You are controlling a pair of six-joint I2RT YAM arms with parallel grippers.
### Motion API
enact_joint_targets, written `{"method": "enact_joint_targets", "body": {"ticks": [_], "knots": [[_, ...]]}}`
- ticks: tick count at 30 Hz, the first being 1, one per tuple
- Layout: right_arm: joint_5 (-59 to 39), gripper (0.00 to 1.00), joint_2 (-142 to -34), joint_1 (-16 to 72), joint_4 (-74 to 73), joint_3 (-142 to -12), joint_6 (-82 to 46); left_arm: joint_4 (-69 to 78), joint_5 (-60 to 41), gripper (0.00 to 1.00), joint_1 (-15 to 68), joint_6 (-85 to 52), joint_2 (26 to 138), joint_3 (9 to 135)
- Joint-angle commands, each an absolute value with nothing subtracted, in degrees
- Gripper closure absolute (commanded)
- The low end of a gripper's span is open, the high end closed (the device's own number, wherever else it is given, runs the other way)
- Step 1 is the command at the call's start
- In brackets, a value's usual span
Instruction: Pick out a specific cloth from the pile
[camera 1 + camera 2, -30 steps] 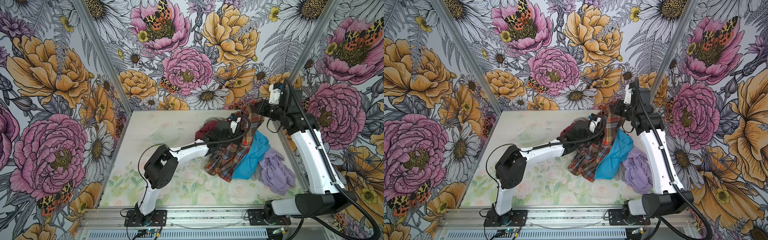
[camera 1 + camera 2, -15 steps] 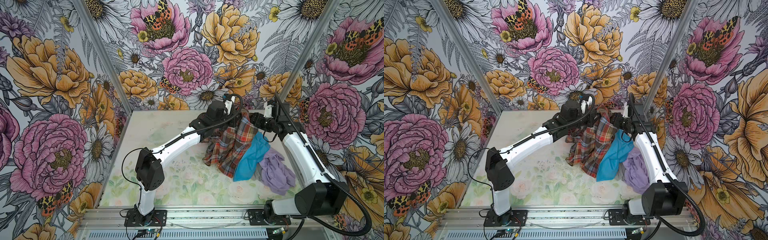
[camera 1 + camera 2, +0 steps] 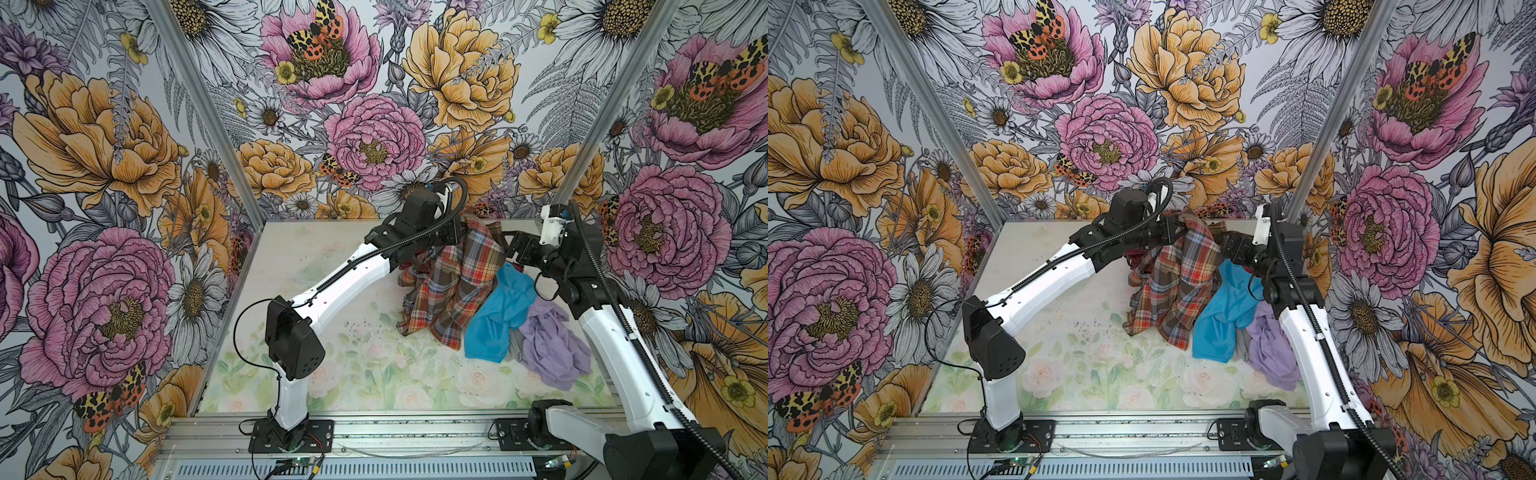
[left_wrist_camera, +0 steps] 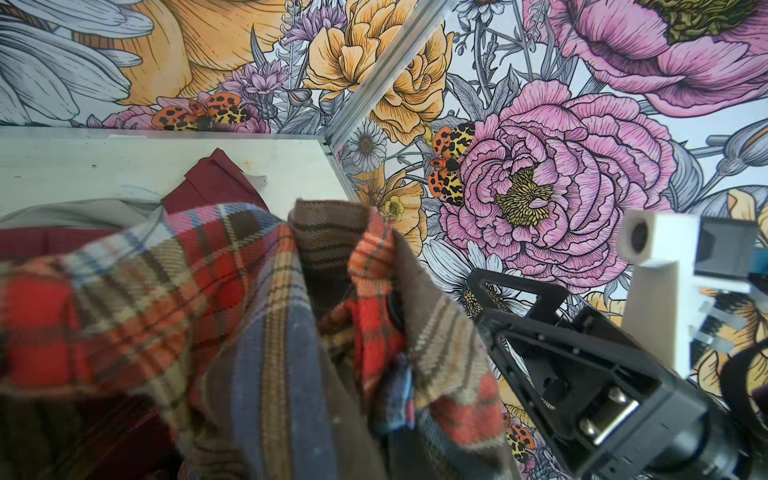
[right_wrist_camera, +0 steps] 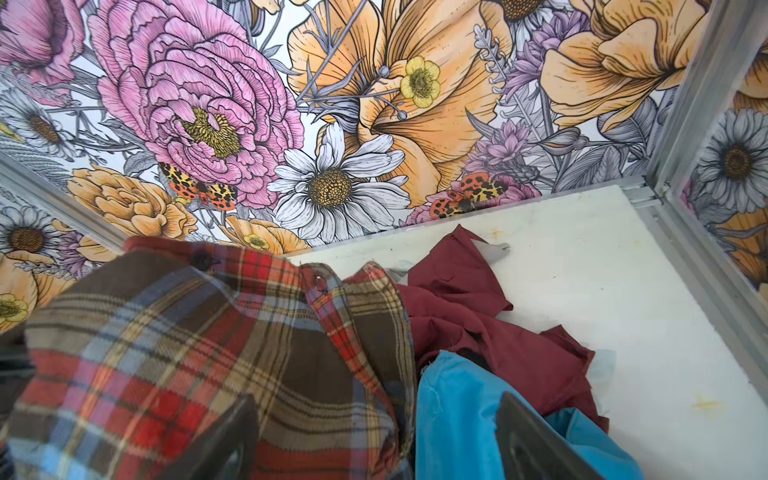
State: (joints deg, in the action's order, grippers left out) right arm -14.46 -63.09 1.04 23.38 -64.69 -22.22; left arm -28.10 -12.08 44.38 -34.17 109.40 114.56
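Left fingers [image 3: 1174,235] tight on plaid cloth [image 3: 1177,286], right fingers [image 5: 534,442] apart

Brown plaid shirt of thin woven fabric [image 3: 457,282], checked red, orange and blue, hangs raised at one end against a heap of mixed garments [image 3: 536,332].

Floral wallpaper walls [image 3: 104,145], pale rose-printed floor [image 3: 374,374].
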Motion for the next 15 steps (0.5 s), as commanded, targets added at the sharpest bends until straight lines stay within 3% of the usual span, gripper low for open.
{"method": "enact_joint_targets", "body": {"ticks": [1,9,15], "knots": [[-17.7,0.09,-60.2,1.0,16.5,-61.7,-21.1,-26.6,-11.5,1.0,44.5,-34.4,107.0,120.4],[-16.7,0.01,-50.0,8.0,6.5,-49.4,-19.9,-28.4,-10.0,1.0,43.4,-33.4,108.3,121.4],[-17.5,0.0,-44.4,12.3,-0.1,-42.4,-22.9,-28.3,-9.3,1.0,42.3,-33.2,109.6,118.9]]}}
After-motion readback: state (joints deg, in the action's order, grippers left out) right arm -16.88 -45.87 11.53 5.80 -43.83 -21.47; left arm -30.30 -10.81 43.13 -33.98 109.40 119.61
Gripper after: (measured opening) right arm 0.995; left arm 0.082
